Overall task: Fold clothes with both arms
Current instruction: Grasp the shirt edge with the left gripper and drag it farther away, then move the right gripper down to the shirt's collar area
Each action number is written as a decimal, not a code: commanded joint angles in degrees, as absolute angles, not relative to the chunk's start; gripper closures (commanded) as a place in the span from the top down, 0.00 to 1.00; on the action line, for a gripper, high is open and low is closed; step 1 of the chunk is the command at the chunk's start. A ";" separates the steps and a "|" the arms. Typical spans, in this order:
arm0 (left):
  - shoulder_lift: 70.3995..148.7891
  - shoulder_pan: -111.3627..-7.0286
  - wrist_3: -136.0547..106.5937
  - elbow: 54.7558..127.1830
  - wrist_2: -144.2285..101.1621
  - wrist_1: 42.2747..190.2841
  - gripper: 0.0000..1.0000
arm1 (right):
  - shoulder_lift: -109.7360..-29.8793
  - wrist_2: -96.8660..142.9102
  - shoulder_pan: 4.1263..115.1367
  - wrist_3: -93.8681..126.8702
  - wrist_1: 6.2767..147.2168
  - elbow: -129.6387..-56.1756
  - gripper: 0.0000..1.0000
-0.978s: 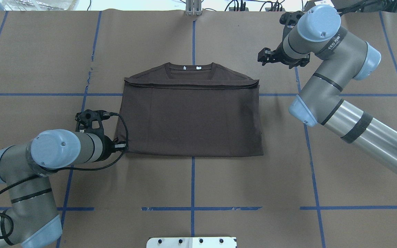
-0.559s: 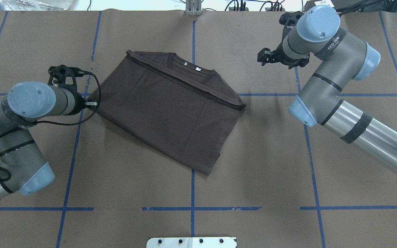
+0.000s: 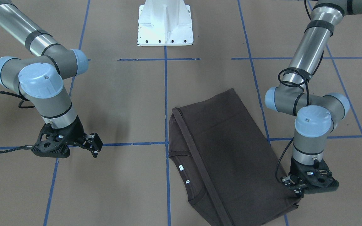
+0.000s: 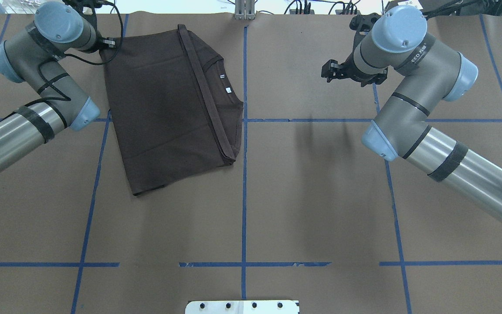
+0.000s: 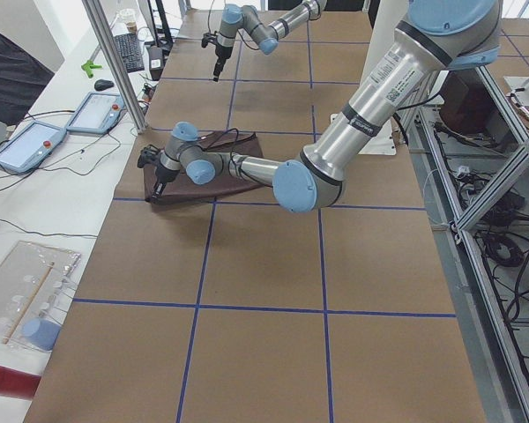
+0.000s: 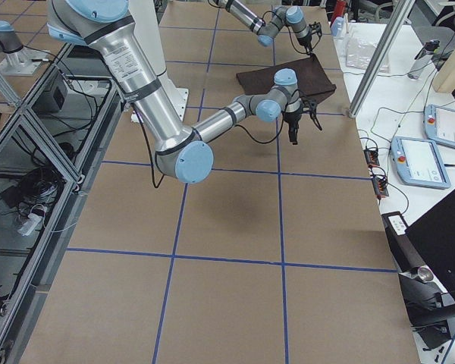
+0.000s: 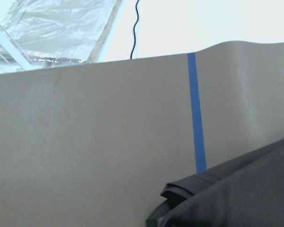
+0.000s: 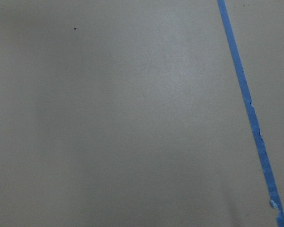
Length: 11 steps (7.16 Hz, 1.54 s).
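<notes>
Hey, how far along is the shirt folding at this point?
Done: the T-shirt lies flat as a rectangle, sleeves tucked in, hem brought up beside the collar. In hand: the left tool grips one corner. Left, probably: a further fold; the right tool hangs open over the table, away from the cloth.

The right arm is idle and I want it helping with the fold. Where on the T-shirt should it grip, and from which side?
Probably the near collar-side corner of the T-shirt, where the folded band ends. Come from the robot's right: that edge faces the right gripper across bare table, and lies diagonally opposite the corner at the left gripper.
</notes>
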State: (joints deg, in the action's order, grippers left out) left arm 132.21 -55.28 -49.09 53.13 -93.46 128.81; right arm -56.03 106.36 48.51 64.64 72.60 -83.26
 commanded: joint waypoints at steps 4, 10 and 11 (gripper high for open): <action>127.72 -59.77 -38.85 62.55 -106.87 131.04 1.00 | -39.87 96.35 39.31 81.36 72.77 -71.85 0.79; 127.27 -59.50 -39.29 63.02 -106.96 131.48 1.00 | -30.67 90.18 31.56 82.79 65.13 -58.45 0.44; 127.27 -59.50 -39.29 63.02 -106.96 131.48 1.00 | -30.76 89.13 30.94 82.71 65.21 -58.01 0.42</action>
